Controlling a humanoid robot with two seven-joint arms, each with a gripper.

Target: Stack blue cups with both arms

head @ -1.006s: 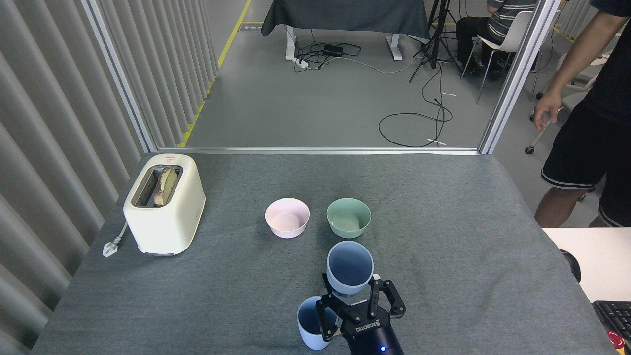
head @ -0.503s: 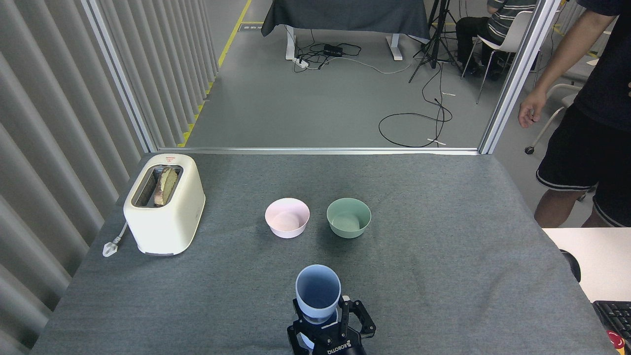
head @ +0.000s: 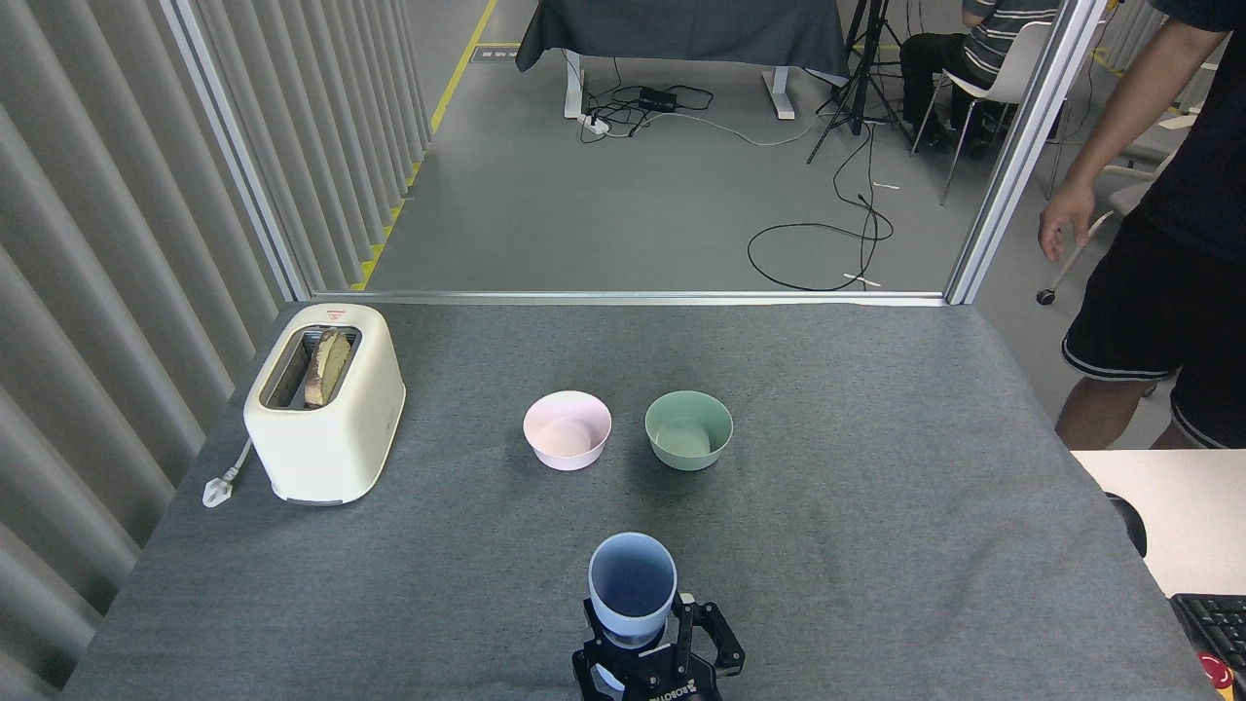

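Note:
One blue cup (head: 632,584) stands upright near the table's front edge, its open mouth facing up. My right gripper (head: 654,635) comes up from the bottom edge and is shut on the cup's lower part, with black fingers (head: 717,643) on either side. A pale sliver low between the fingers (head: 605,679) looks like the rim of the second blue cup, directly under the held one and otherwise hidden. My left arm is out of view.
A pink bowl (head: 567,429) and a mint-green bowl (head: 688,429) sit side by side mid-table. A cream toaster (head: 324,401) holding bread stands at the left. A person (head: 1158,243) stands beyond the table's right edge.
My right gripper carried the blue cup from front of the green bowl leftward and toward me, over the second cup, then lowered it slightly. The person's hand shifted.

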